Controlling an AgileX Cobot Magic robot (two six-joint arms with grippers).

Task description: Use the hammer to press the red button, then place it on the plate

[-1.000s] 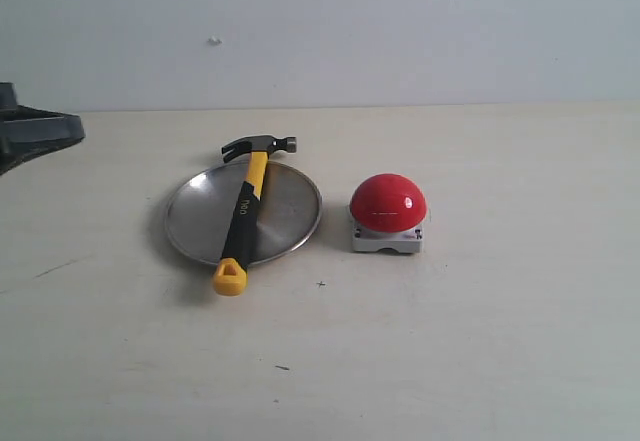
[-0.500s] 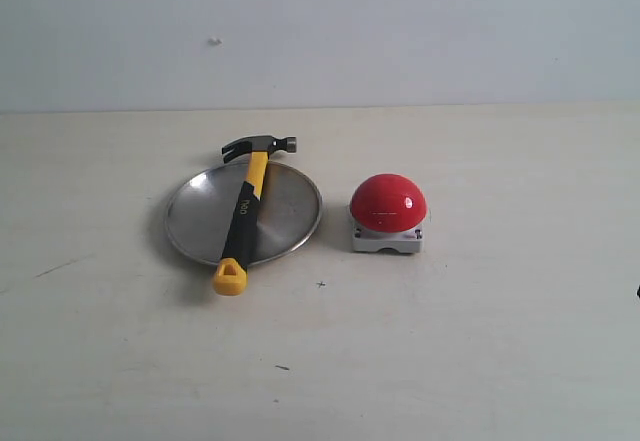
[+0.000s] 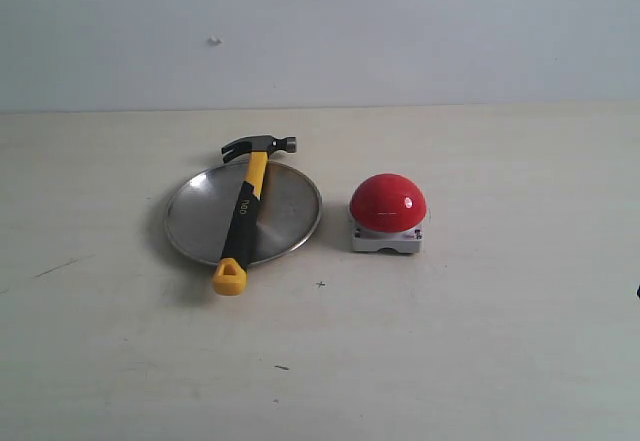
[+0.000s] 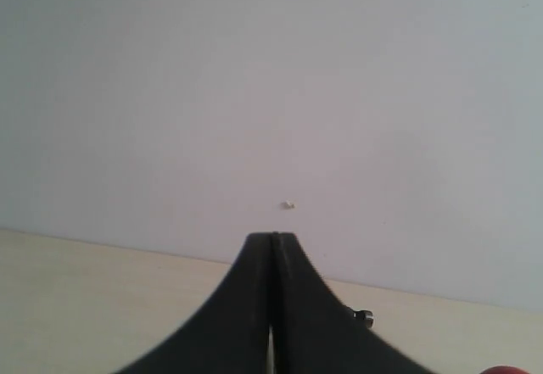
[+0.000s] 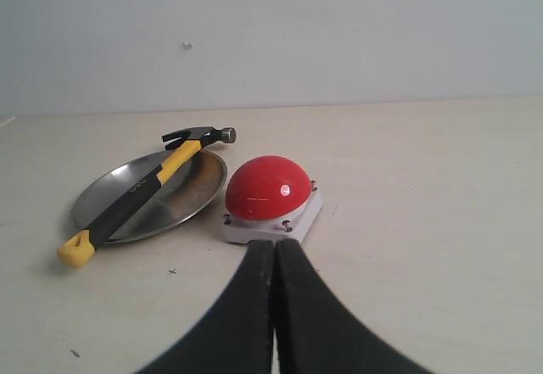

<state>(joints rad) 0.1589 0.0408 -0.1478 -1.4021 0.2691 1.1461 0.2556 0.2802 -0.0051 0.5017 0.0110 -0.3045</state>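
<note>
The hammer (image 3: pixel 245 211) lies across the plate (image 3: pixel 290 206), its dark head past the far rim and its yellow looped end on the table at the near side. Just right of the plate sits the red button (image 3: pixel 388 202) on its grey base. No gripper shows in the exterior view. In the right wrist view the hammer (image 5: pixel 136 194), the plate (image 5: pixel 191 189) and the red button (image 5: pixel 270 188) lie ahead of my right gripper (image 5: pixel 274 243), which is shut and empty. My left gripper (image 4: pixel 272 237) is shut and empty, facing the wall; a sliver of the red button (image 4: pixel 507 370) shows.
The pale wooden table (image 3: pixel 480 341) runs back to a plain light wall (image 3: pixel 400 31). The hammer's dark head shows beside the left fingers.
The dark arm part at the left edge of the exterior view a second ago has gone out of sight. Hammer, plate and button have not moved.
</note>
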